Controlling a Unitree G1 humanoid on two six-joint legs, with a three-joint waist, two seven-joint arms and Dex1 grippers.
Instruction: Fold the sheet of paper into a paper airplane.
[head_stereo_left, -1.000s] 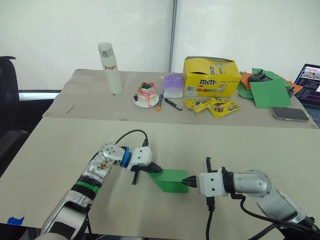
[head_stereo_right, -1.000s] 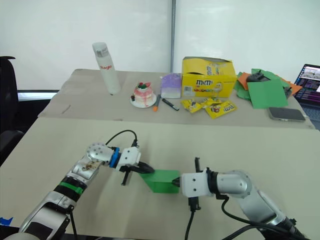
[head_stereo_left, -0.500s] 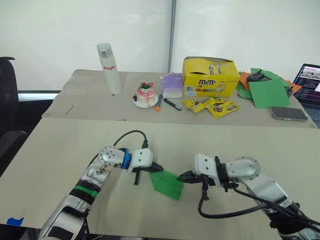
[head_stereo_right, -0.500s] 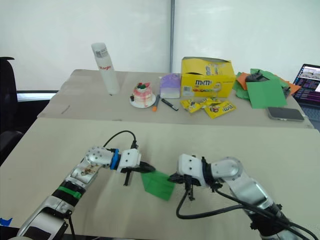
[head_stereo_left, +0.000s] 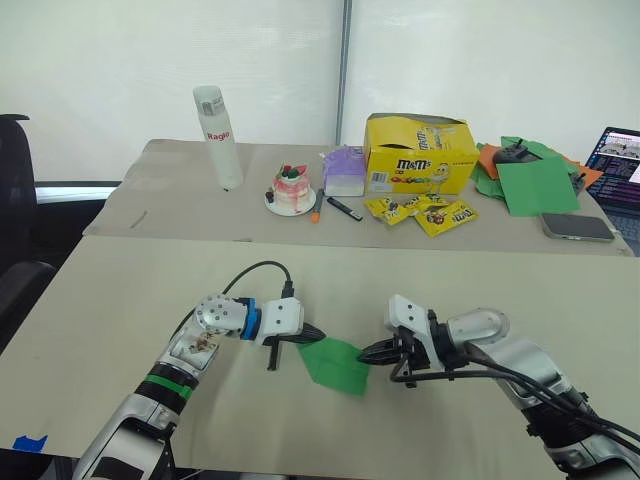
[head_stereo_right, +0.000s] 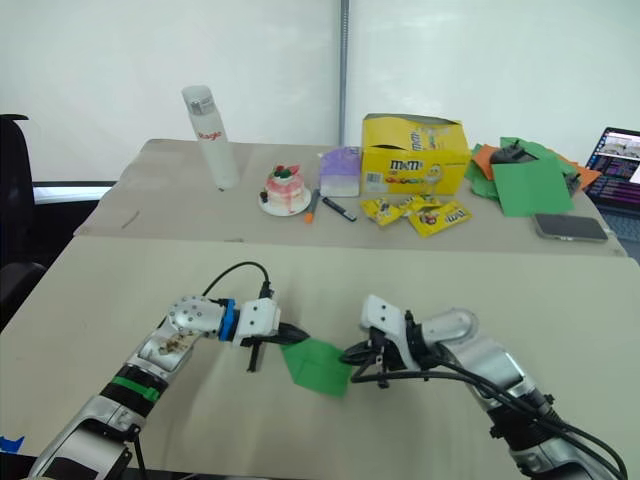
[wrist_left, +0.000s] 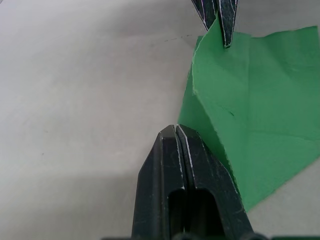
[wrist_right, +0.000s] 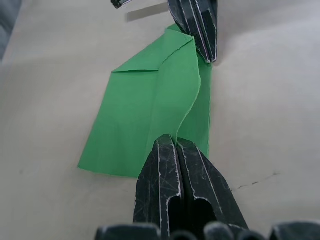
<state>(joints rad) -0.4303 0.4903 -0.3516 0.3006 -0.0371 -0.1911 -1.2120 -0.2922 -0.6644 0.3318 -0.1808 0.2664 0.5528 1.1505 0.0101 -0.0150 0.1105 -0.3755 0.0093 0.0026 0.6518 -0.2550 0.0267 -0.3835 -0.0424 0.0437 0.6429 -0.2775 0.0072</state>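
The sheet of paper (head_stereo_left: 336, 364), bright green and partly folded, lies on the near beige table between my two grippers. My left gripper (head_stereo_left: 306, 339) is shut, its tips resting at the paper's left corner (wrist_left: 250, 125); nothing shows between them. In the right wrist view the right gripper (wrist_right: 175, 138) is shut on the paper's right edge. There a raised flap (wrist_right: 170, 95) curves up into the fingertips. The flap's edge runs across to the left gripper's tips. The rest of the sheet lies flat on the table.
On the far table stand a white bottle (head_stereo_left: 218, 135), a small cake on a plate (head_stereo_left: 293, 192), a yellow candy box (head_stereo_left: 420, 155) with loose packets (head_stereo_left: 425, 212), a pile of green and orange sheets (head_stereo_left: 535, 180), a phone (head_stereo_left: 580, 227) and a laptop (head_stereo_left: 620, 160).
My right arm has swung round and lowered its gripper slightly. The paper has turned, and its right side has lifted into a flap. The left gripper has barely moved.
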